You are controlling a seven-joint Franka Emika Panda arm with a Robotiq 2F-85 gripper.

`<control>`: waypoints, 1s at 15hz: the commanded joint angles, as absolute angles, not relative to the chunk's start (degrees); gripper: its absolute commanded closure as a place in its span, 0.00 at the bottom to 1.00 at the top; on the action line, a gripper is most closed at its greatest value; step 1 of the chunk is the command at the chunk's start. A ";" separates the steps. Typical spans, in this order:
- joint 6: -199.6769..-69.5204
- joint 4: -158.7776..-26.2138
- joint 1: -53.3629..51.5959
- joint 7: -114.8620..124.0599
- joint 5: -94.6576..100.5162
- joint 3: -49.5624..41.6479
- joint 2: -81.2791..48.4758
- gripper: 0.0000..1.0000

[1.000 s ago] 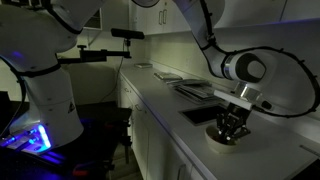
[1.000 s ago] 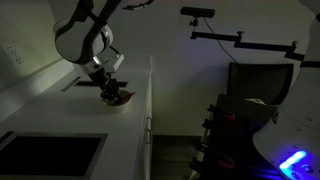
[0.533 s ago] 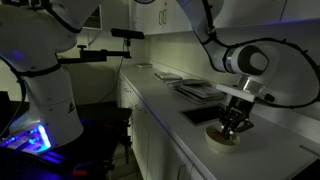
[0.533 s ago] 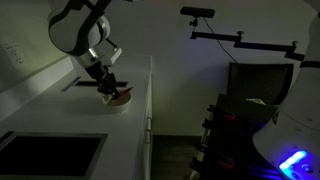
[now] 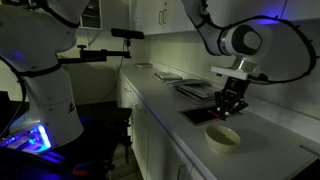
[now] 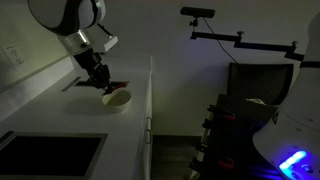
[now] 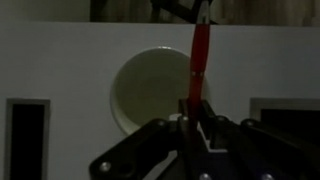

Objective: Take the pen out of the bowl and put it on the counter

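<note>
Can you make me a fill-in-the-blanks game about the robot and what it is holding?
The gripper has its jaws shut on a red ____. Under it, the round white ____ has nothing inside. It sits on the pale ____.
Missing words: pen; bowl; counter.

Premises present as a dimly lit kitchen fitted out for robot trials: a long pale table [image 5: 160,98] over white cabinet fronts [image 5: 138,125], wall cabinets [image 5: 165,12] at the far end, a dark inset panel [image 5: 198,115], and a boom-mounted camera [image 5: 127,34] at left.
</note>
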State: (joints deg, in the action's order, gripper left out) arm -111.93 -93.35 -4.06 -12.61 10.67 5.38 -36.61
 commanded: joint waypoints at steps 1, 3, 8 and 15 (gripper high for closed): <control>-119.12 -99.05 -5.19 -8.75 7.78 6.52 -33.91 0.96; -124.08 -100.49 -5.99 -5.24 4.68 7.48 -34.40 0.96; -134.89 -102.18 -9.05 1.51 2.30 6.65 -37.08 0.96; -141.99 -102.12 -11.75 9.97 2.80 3.52 -41.45 0.96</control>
